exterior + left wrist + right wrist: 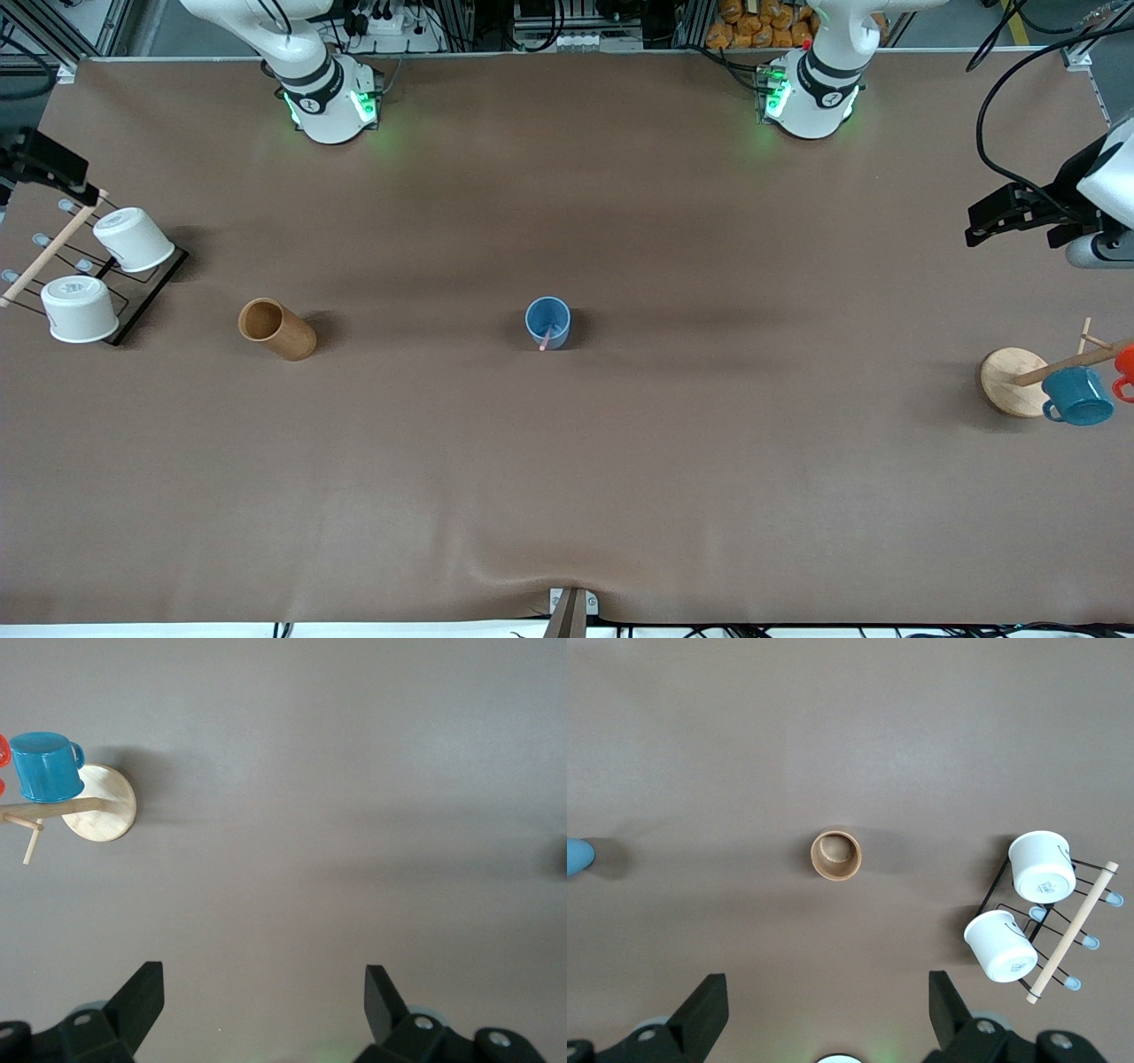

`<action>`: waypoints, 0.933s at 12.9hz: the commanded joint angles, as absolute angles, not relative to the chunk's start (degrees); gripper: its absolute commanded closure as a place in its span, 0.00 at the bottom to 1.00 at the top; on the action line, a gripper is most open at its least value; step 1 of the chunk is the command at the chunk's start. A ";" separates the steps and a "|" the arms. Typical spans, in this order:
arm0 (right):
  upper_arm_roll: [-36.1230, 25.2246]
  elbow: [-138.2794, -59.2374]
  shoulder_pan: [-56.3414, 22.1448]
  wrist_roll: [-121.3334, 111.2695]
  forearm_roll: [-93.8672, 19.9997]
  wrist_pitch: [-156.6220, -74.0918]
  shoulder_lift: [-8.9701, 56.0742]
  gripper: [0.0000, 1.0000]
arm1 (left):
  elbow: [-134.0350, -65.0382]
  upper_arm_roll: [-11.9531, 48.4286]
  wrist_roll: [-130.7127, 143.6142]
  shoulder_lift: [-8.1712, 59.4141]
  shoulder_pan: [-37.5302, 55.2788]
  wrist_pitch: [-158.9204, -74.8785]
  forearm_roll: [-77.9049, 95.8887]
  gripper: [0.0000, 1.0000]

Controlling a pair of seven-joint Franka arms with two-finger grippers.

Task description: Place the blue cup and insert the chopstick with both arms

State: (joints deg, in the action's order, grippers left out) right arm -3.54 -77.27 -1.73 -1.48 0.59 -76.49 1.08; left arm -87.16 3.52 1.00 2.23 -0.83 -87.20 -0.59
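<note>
I saw the blue cup [547, 322] upright mid-table [620, 487], the chopstick [546, 339] leaning toward the front camera; wrist views showed both left end effector [263, 999] and right end effector [828, 1005] released.

A brown-covered table [620, 496] carries 4 things. The blue cup [548, 322] stands upright at its middle. A wooden cylinder [276, 330] stands toward the right arm's end, beside a black wire rack [146, 292]. A round wooden stand base [1010, 381] rests toward the left arm's end.
</note>
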 commanded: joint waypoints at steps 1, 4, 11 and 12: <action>-2.20 -79.28 1.40 -1.49 -1.58 -75.77 -0.88 0.00 | -87.36 3.78 0.26 1.58 -1.14 -87.63 -0.88 0.00; -2.20 -79.28 1.06 -1.23 -1.58 -75.67 -0.70 0.00 | -87.10 3.78 0.26 1.58 -1.06 -87.71 -0.88 0.00; -2.37 -80.16 0.53 -1.76 -1.58 -75.85 -0.44 0.00 | -84.91 3.78 0.97 1.49 -0.97 -87.54 -0.70 0.00; -2.37 -80.16 0.53 -1.84 -1.50 -75.85 -0.44 0.00 | -84.38 3.87 1.05 1.49 -0.88 -87.45 -0.62 0.00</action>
State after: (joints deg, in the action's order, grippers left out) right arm -2.72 -79.24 0.01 -1.49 -1.03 -75.75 0.56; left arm -85.67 3.55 1.00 2.04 -0.81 -87.57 -0.59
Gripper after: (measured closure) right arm 0.000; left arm 0.000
